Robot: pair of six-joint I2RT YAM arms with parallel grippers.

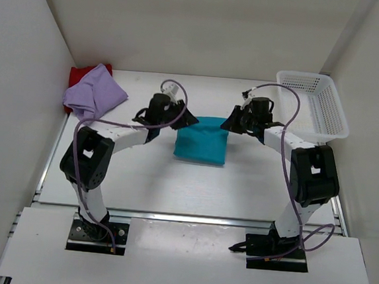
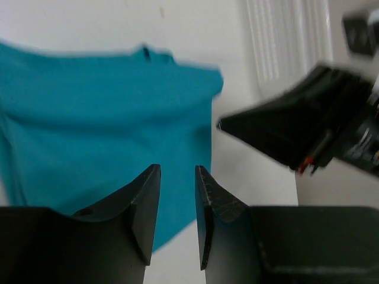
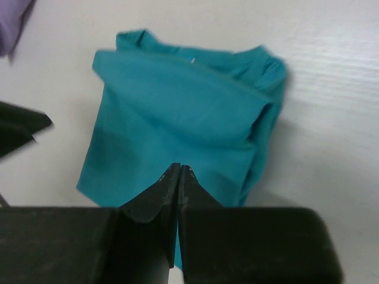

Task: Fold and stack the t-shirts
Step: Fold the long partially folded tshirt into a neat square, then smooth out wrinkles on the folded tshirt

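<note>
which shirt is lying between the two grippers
The teal t-shirt, folded mid-table; the lavender t-shirt and dark red t-shirt are piled in the far left corner.

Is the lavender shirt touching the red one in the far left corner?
Touching. The top view shows the lavender shirt lying over the dark red shirt, with only the red one's far edge showing behind it.

T-shirts three: teal t-shirt (image 1: 201, 140), lavender t-shirt (image 1: 95, 92), red t-shirt (image 1: 82, 74). Basket (image 1: 312, 106) one. Arms (image 1: 99, 151) (image 1: 313, 169) two.
</note>
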